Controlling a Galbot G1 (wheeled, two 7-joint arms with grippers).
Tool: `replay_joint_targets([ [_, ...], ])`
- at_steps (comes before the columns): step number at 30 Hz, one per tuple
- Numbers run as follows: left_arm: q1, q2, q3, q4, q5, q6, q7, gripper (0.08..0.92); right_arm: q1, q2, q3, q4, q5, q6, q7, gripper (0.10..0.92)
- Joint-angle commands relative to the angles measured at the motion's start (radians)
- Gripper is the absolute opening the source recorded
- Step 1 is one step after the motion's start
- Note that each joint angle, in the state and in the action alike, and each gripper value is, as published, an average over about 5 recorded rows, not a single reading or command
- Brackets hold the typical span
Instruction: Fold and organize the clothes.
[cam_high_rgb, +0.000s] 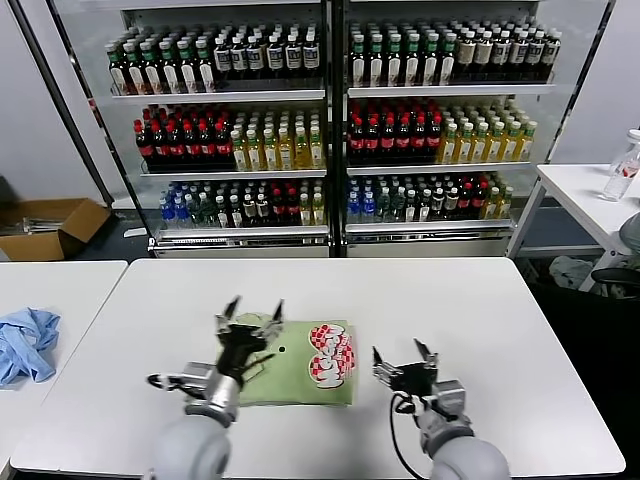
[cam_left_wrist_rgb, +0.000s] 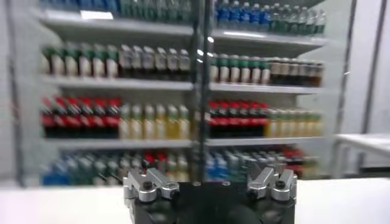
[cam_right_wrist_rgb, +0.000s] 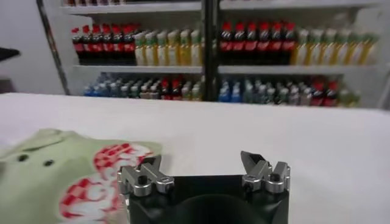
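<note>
Head view: left gripper (cam_high_rgb: 249, 312) over half-hidden shirt (cam_high_rgb: 305, 372)

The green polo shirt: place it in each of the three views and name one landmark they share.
Head view: the green polo shirt lies folded on the white table, between the left gripper and right gripper.
Left wrist view: not in it.
Right wrist view: shirt beside the right gripper.
Shared landmark: the bottle shelves.

Shop: stocked drinks shelves (cam_high_rgb: 330, 130) behind white table (cam_high_rgb: 420, 290).

Left end effector (cam_left_wrist_rgb: 210, 182), fingers spread, faces bottle shelves (cam_left_wrist_rgb: 183, 85).
</note>
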Motion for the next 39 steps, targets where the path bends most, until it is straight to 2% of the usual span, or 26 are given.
replay_joint_targets([
  [1, 0.096, 0.061, -0.179, 0.008, 0.154, -0.087, 0.091, 0.818, 0.184, 0.083, -0.200, -0.218, 0.177, -0.032, 0.063, 0.823],
  [8, 0.093, 0.034, -0.132, 0.016, 0.165, -0.084, 0.100, 0.823, 0.169, 0.087, -0.188, -0.232, 0.201, -0.032, 0.077, 0.823],
  [10, 0.092, 0.035, -0.133, 0.022, 0.165, -0.084, 0.101, 0.823, 0.160, 0.088, -0.183, -0.230, 0.209, -0.032, 0.079, 0.794],
  [22, 0.090, 0.011, -0.103, 0.034, 0.168, -0.083, 0.104, 0.823, 0.161, 0.115, -0.177, -0.244, 0.194, 0.016, 0.053, 0.447],
  [31, 0.086, 0.023, -0.111, 0.062, 0.198, -0.163, 0.116, 0.823, 0.156, -0.004, -0.039, -0.033, 0.094, 0.030, -0.025, 0.196],
  [35, 0.078, 0.027, -0.109, 0.092, 0.332, -0.213, 0.090, 0.823, 0.103, -0.107, 0.080, -0.005, 0.032, 0.010, -0.093, 0.128],
  [39, 0.058, 0.026, -0.099, 0.123, 0.443, -0.281, 0.075, 0.823, 0.051, -0.159, 0.158, -0.027, 0.015, 0.004, -0.151, 0.124],
])
